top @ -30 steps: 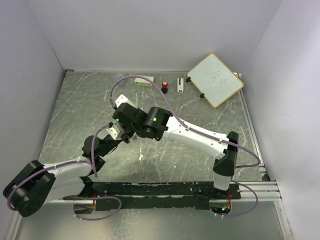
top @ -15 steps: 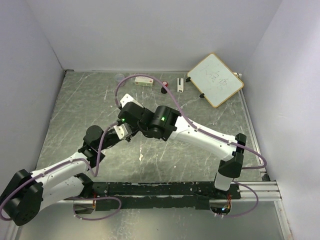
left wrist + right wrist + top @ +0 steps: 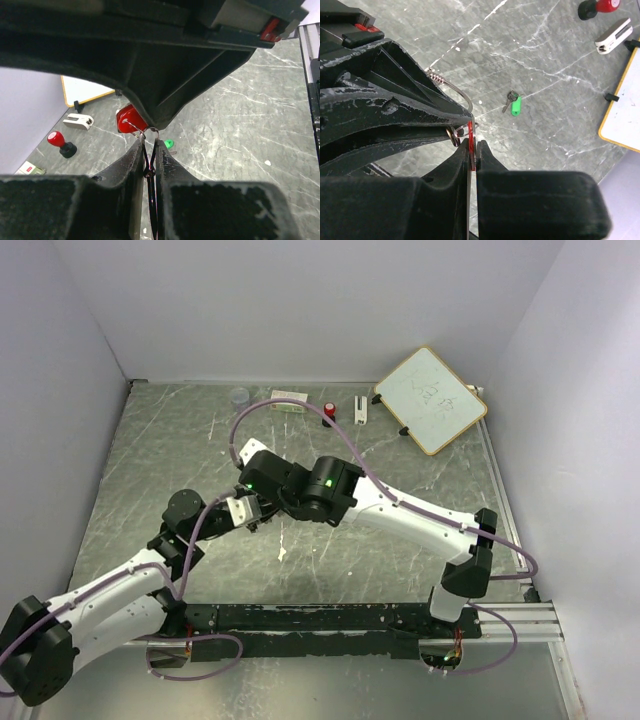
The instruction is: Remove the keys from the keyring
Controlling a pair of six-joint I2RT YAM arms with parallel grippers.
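Red key (image 3: pixel 131 120) is clamped edge-on between the closed jaws of the right gripper (image 3: pixel 473 145), raised above the marbled table (image 3: pixel 150 460) near mid-workspace. The left gripper (image 3: pixel 149 146) has its jaws narrowed onto the silver keyring (image 3: pixel 461 94), whose wire links to that key. The green key (image 3: pixel 515 105) lies loose on the table, apart from both grippers.
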